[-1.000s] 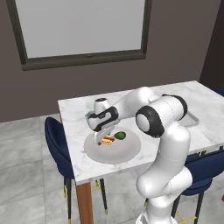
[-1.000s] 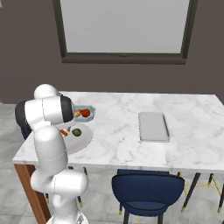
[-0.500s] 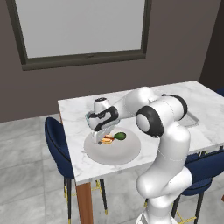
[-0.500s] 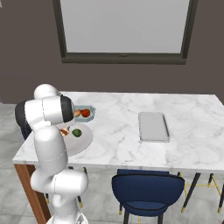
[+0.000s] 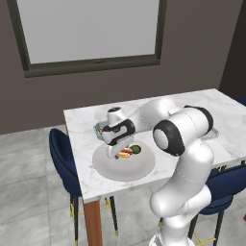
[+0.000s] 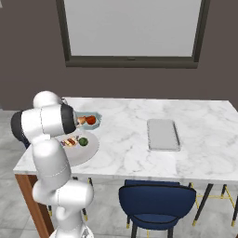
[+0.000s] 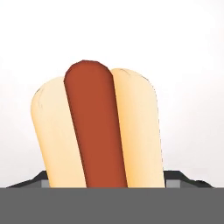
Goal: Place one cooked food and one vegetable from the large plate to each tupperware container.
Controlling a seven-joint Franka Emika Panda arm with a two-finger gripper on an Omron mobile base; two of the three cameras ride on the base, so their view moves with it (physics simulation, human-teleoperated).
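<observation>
Tool [image 5: 116, 153] low over large plate [image 5: 124, 166]; we judge it clenched across hot dog [image 7: 97, 131]. Bun soft, light; we grip mid-length, gently.

Large plate [image 6: 88, 148]: round, flat, pale grey, lying near surface's front left corner, carrying hot dog [image 7: 98, 131] in pale bun, small green vegetable [image 6: 83, 141] beside it. Blue-green tupperware container [image 6: 96, 116]: sitting just behind plate, holding reddish food. Grey translucent tupperware container [image 6: 162, 134]: lying flat toward surface's middle-right, well apart.
</observation>
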